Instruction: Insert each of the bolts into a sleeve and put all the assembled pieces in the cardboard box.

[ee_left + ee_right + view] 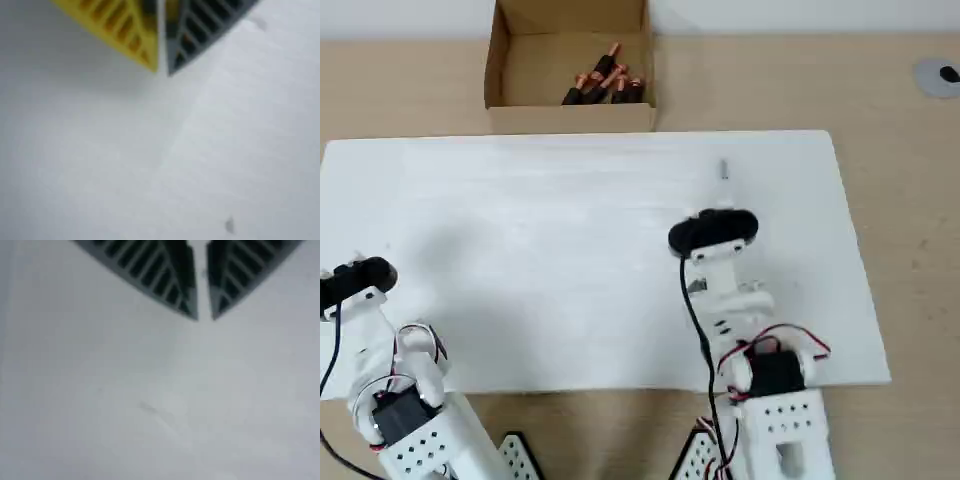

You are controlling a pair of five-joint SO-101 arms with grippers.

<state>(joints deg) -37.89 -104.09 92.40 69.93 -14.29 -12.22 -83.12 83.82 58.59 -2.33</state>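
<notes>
Pale wood desk (900,150) carried a white board (520,250) across most of its width, and both arms stood over that board at the near edge. At the far side sat the cardboard box (500,70), and the assembled pieces (605,85) lay heaped inside it, black sleeves with copper ends showing. A small grey speck (724,170) lay just beyond the right arm; I could not tell what it was.

From my screen, the left fingers (125,30), one yellow and one grey, were drawn together to a thin slit and gripped nothing, hanging just above bare board. The right fingers (155,270) were likewise nearly closed, with only a narrow gap between them and nothing in it.

I judged the pieces light, stiff and round, so prone to roll, with the copper likely slick. I would have pinched one across the sleeve near its middle, not on the metal end.
</notes>
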